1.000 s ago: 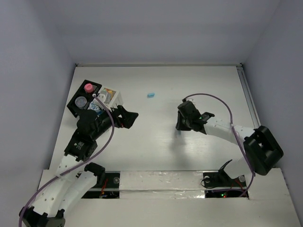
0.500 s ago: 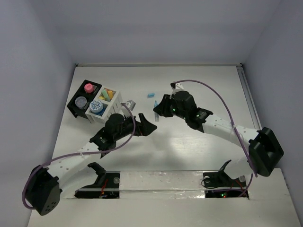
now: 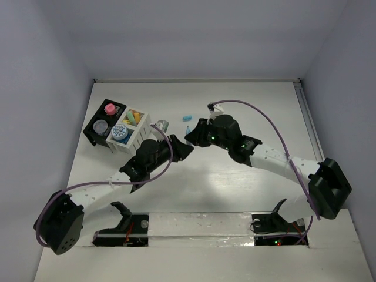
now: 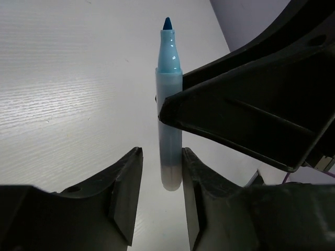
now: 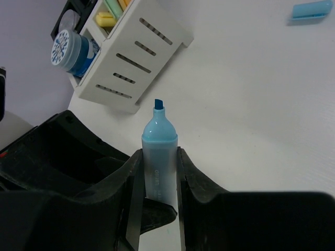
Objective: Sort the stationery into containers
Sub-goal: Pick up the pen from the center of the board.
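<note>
The right gripper (image 5: 157, 157) is clamping a highlighter (image 5: 158, 136), its tail sitting between the left gripper's (image 4: 161, 154) narrowly parted jaws. Box (image 3: 140, 136) and tray (image 3: 93, 134) are looking mostly filled; a cap (image 3: 187, 118) is lying beyond both grippers.

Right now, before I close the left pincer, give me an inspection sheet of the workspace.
Surface: white table, no spill seen.
Job's things: uncapped blue highlighter upright between both pincers; loose blue cap on the table; black tray holds a pink piece and a grey-lidded tub; white box holds a blue-lidded tub and pastel sticks.
Clutter: none seen.
Grippers: right pincer shut on the highlighter; left pincer open around its lower end.
Cables: purple cable along the left arm, another arching over the right.
Surroundings: plain walls.
</note>
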You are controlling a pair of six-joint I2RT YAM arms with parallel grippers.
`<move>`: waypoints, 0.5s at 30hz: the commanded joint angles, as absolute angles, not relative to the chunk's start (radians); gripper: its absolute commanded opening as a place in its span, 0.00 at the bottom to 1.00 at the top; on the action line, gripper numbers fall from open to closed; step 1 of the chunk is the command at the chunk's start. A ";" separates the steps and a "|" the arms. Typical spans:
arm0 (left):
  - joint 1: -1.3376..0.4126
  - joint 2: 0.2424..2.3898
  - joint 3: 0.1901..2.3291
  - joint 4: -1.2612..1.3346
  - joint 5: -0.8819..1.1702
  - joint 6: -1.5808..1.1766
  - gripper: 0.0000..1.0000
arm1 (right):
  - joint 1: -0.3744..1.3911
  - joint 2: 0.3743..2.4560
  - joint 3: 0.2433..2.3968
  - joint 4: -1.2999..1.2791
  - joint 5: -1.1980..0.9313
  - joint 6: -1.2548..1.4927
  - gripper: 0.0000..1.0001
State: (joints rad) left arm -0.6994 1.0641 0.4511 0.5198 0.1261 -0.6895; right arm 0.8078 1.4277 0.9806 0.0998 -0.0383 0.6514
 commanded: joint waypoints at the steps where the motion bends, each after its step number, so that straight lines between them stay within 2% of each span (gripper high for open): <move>1: -0.716 1.074 0.480 0.598 0.092 -0.678 0.29 | 0.819 1.414 0.988 0.175 -0.069 0.667 0.00; 6: -0.726 1.071 0.480 0.591 0.052 -0.667 0.19 | 0.828 1.425 0.992 0.175 -0.078 0.672 0.00; 11: -0.735 1.078 0.477 0.586 0.026 -0.664 0.19 | 0.838 1.439 0.999 0.161 -0.083 0.677 0.00; 13: -0.744 1.086 0.479 0.584 0.018 -0.660 0.03 | 0.838 1.445 1.000 0.160 -0.084 0.678 0.00; 15: -0.744 1.085 0.482 0.569 0.009 -0.657 0.00 | 0.838 1.447 1.002 0.156 -0.081 0.680 0.00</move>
State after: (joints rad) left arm -0.7399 1.0847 0.4515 0.5438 0.0471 -0.6754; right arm 0.8188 1.4425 0.9802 0.1066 -0.0490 0.6621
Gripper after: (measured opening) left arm 0.138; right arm 0.312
